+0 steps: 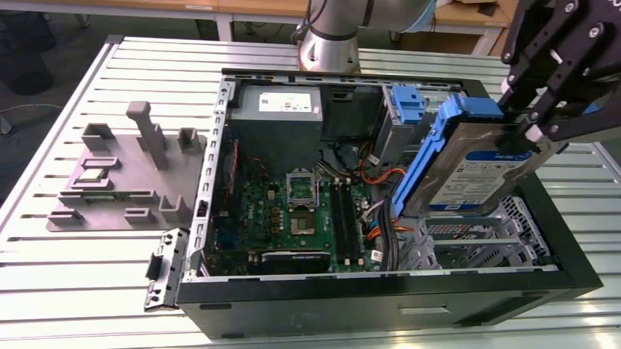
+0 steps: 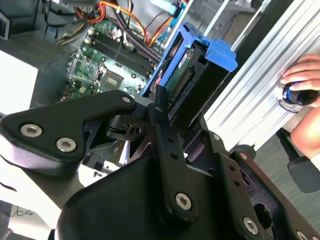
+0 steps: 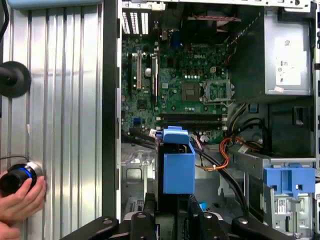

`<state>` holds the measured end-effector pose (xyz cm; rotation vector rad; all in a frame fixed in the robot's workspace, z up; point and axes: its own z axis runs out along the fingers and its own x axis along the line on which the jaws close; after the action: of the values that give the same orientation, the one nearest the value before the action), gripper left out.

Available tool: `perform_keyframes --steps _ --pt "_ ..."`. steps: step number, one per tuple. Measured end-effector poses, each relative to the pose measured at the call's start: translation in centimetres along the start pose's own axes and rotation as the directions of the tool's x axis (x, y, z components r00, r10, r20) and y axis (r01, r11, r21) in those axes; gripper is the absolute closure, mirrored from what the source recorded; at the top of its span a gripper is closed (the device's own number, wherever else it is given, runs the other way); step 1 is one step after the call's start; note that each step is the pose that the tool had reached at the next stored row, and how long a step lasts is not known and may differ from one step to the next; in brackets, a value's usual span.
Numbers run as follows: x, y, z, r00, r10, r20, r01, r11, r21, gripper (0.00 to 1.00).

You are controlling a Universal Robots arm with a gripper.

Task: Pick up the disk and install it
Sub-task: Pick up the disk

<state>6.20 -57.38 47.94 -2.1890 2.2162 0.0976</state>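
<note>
The disk (image 1: 475, 174), a silver drive with a white-and-blue label in a blue bracket, hangs tilted over the metal drive cage (image 1: 475, 240) at the exterior view's right side of the open computer case (image 1: 388, 291). My gripper (image 1: 529, 134) is shut on its upper end, so it is held clear of the cage. In the second wrist view the black fingers (image 2: 160, 107) clamp the disk (image 2: 192, 75) at its connector end. The first wrist view looks down along the disk's blue bracket (image 3: 177, 165), which juts out from the gripper (image 3: 170, 220) above the cage floor.
A motherboard (image 1: 301, 211) and cables fill the case; a grey power supply (image 1: 276, 109) sits at its back. Another blue bracket (image 1: 408, 105) stands in a rear bay. A grey fixture (image 1: 116, 174) lies on the table. A person's hand (image 3: 20, 200) holds a knob beside the case.
</note>
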Motion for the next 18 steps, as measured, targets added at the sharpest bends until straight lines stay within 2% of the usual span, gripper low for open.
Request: perform_keyframes --steps 5,8,13,18 --pt "-0.02 -1.64 -0.02 1.0000 0.001 0.0000 -0.001 1.0000 0.0000 0.65" --pt "0.04 -2.36 0.04 1.0000 0.001 0.0005 -0.001 1.0000 0.0000 0.65" --pt "0.37 -3.09 0.43 1.0000 0.002 0.0055 -0.002 1.0000 0.0001 0.65" --pt "0.71 -3.39 0.99 0.9999 0.002 0.0109 -0.002 1.0000 -0.0001 0.65"
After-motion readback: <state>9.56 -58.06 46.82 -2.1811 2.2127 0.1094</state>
